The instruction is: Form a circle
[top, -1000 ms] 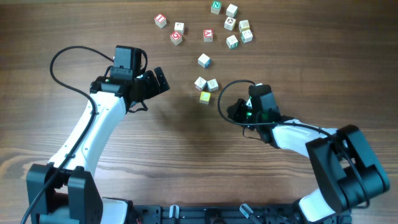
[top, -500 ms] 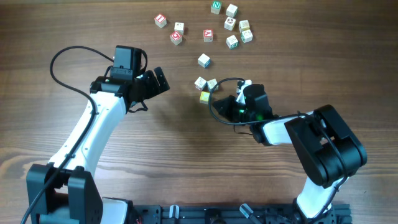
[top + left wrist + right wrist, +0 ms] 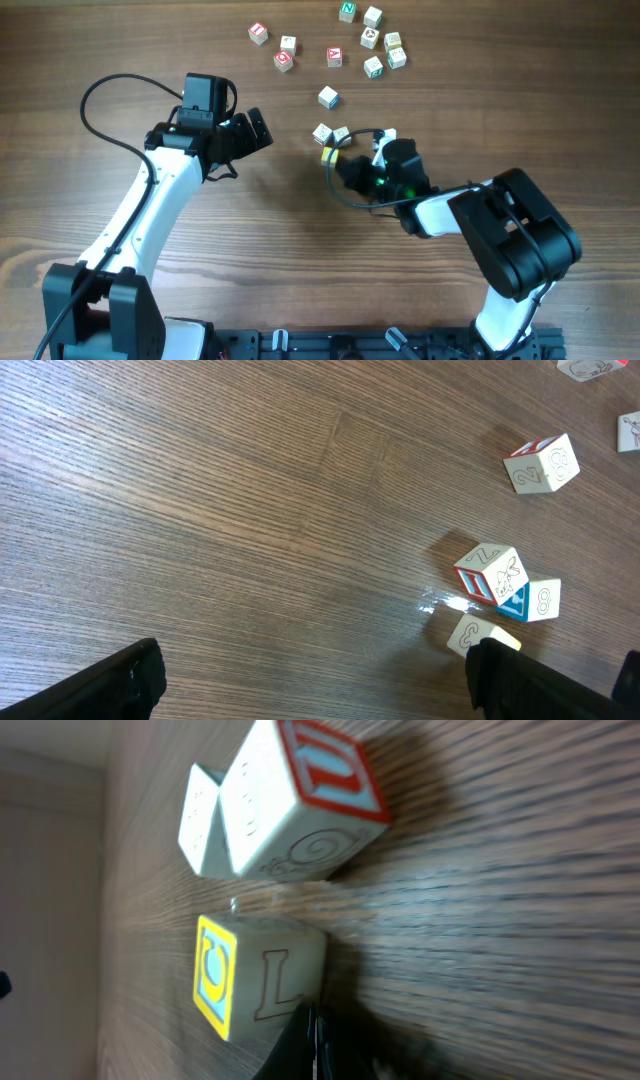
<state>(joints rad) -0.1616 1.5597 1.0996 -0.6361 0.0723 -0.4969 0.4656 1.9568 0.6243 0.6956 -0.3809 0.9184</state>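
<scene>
Overhead, no circle exists yet: the letter cubes (image 3: 374, 67) lie as a loose scatter along the far edge of the wooden table (image 3: 120, 40), one cube (image 3: 328, 97) sits alone below them, and a tight trio rests nearer me at mid-table. My right gripper (image 3: 342, 165) is low at that trio with its jaws pressed together and nothing between them, which I read as a pushing posture rather than a pick: shut jaws make one blunt tip for nudging a small block along the wood. The right wrist view bears this out, with my dark fingertips (image 3: 300, 1055) right at the near side of the yellow-faced cube (image 3: 255, 990), its L side toward the lens, while the red-edged cube (image 3: 300, 800) and a pale neighbour (image 3: 200, 820) stand just beyond it, close but not plainly touching it. My left gripper (image 3: 258, 132) hangs off to the side, jaws spread wide and empty, well apart from every block; its own camera looks across bare wood at the same trio (image 3: 492, 573), so I judge it is parked clear of the right arm's work.
</scene>
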